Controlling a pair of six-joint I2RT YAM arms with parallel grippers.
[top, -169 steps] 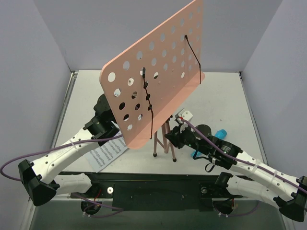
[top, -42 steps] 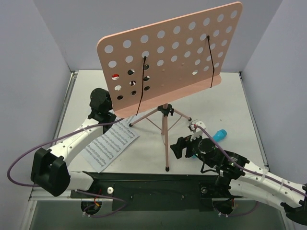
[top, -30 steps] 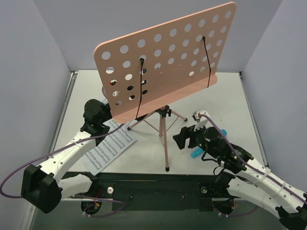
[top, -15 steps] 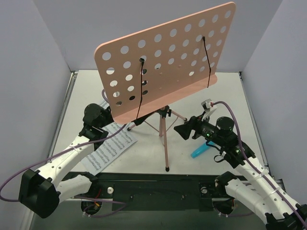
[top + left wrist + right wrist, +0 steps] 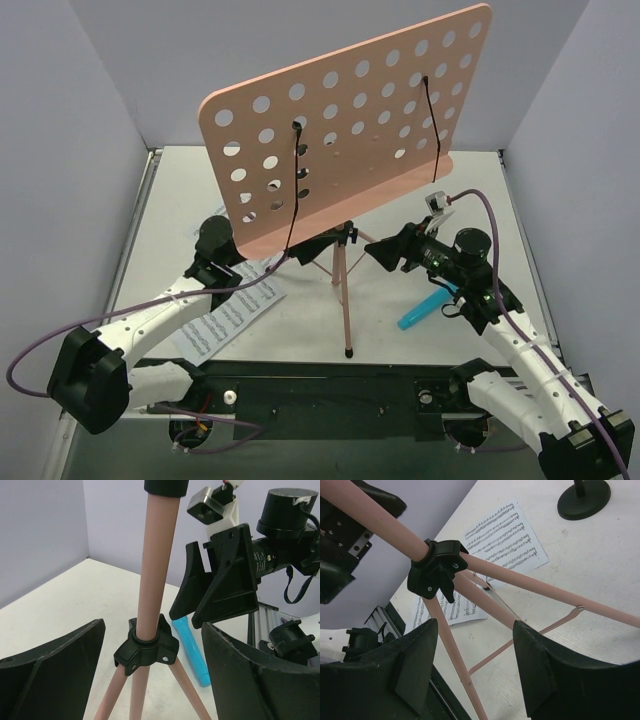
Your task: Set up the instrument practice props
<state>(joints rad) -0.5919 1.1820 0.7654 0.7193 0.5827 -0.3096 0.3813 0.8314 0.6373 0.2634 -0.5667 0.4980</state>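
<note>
Down at the near edge, one sheet of music (image 5: 228, 305) lies flat on the table (image 5: 470, 195), another farther back, left of a thin pink front leg (image 5: 345, 315). A blue tube (image 5: 424, 311) lies off to that leg's right. Next up, the left gripper (image 5: 150, 667): fingers wide apart, the pink pole and its black collar (image 5: 146, 648) between them, no contact. The right gripper (image 5: 476, 655) faces in from the other side, fingers spread, empty. Farthest, the music stand (image 5: 350, 120) is upright mid-table on its tripod, hole-punched desk tilted overhead, black wire holders (image 5: 434, 130) across it.
</note>
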